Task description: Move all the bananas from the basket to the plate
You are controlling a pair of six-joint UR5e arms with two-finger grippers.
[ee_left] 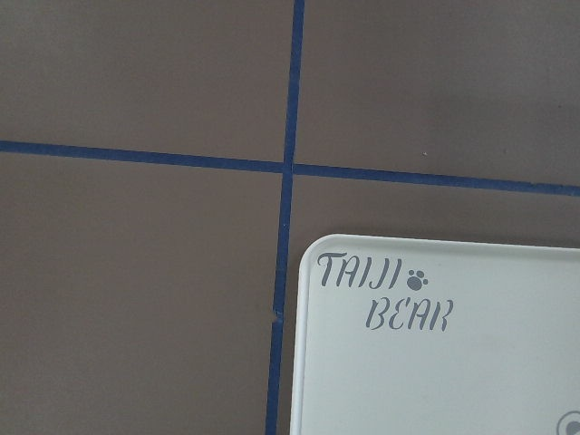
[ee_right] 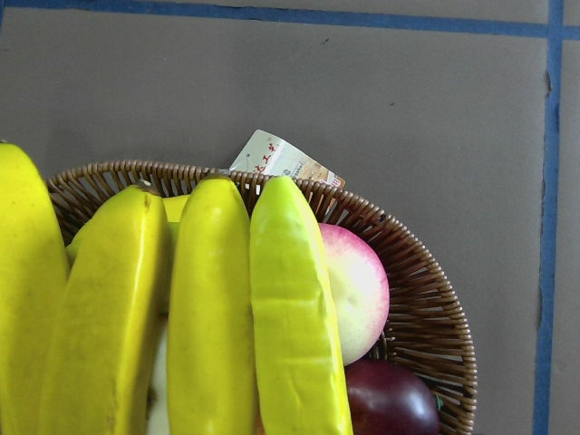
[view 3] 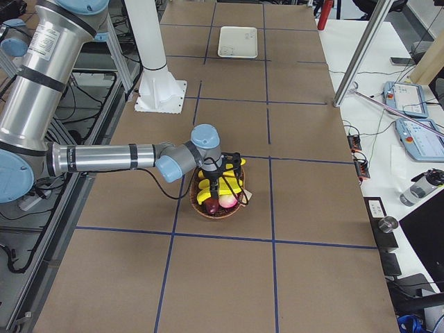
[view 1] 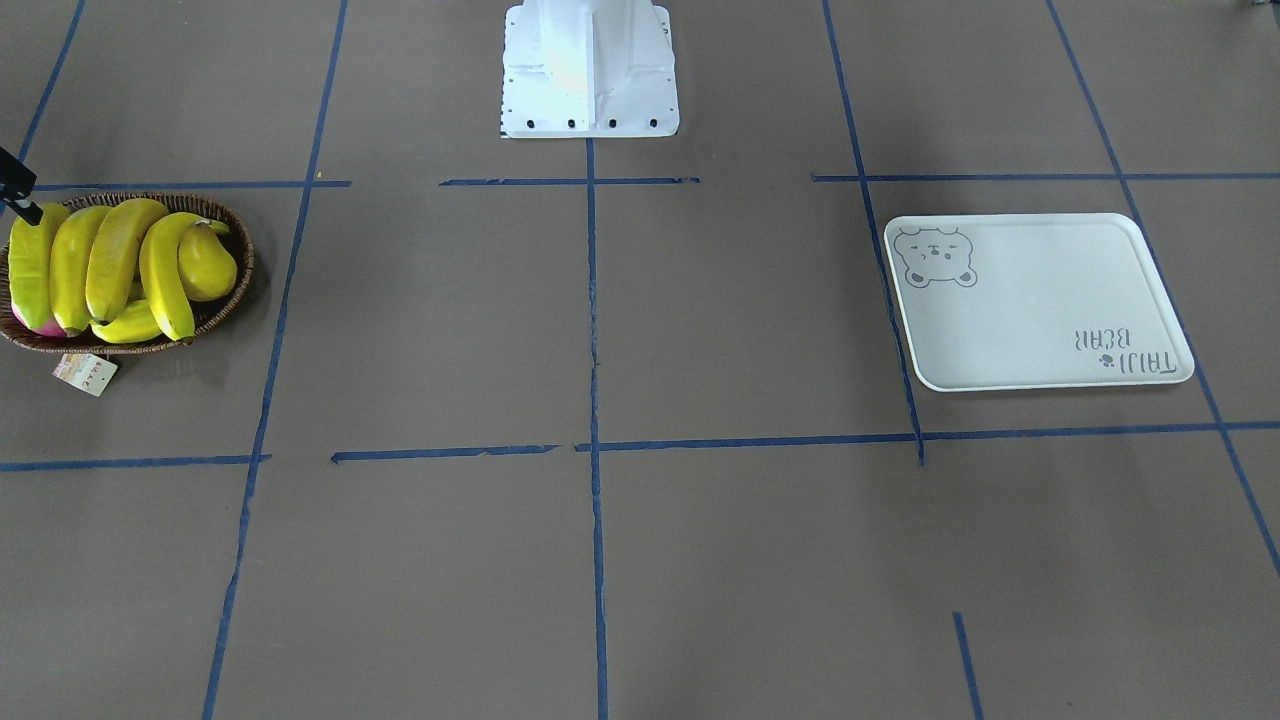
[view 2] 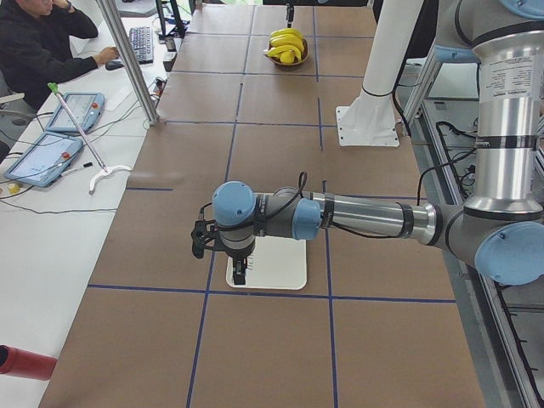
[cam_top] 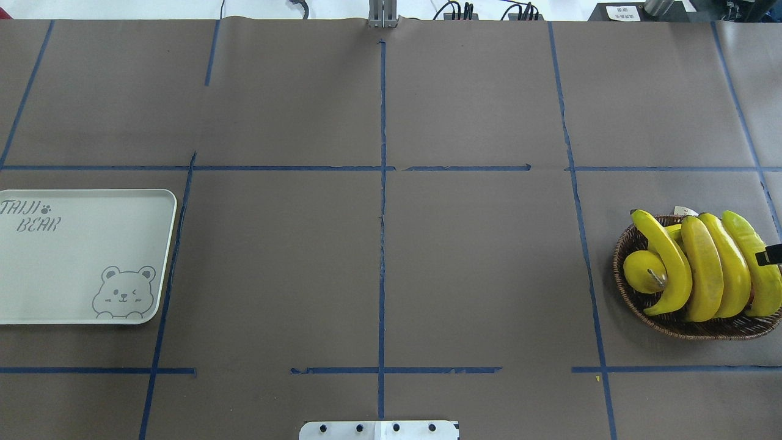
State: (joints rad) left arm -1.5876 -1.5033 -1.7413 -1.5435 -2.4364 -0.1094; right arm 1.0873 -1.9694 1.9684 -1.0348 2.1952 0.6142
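Observation:
Several yellow bananas (view 1: 115, 255) lie side by side in the dark wicker basket (view 1: 228, 298), also seen from above as bananas (cam_top: 702, 269) in the basket (cam_top: 621, 244). The right wrist view looks straight down on the bananas (ee_right: 290, 308). My right gripper (view 3: 216, 189) hovers over the basket; only a black sliver of it (cam_top: 768, 255) enters the overhead view, and I cannot tell its state. The white bear plate (cam_top: 73, 263) holds nothing. My left gripper (view 2: 240, 274) hangs over the plate's (view 2: 285, 265) corner; I cannot tell whether it is open or shut.
A yellow pear (view 1: 207, 265), a pink peach (ee_right: 358, 285) and a dark plum (ee_right: 390, 399) share the basket. A paper tag (view 1: 85, 373) hangs off its rim. The white robot base (view 1: 590, 70) stands mid-table. A person (view 2: 38, 47) sits by tablets beside the table.

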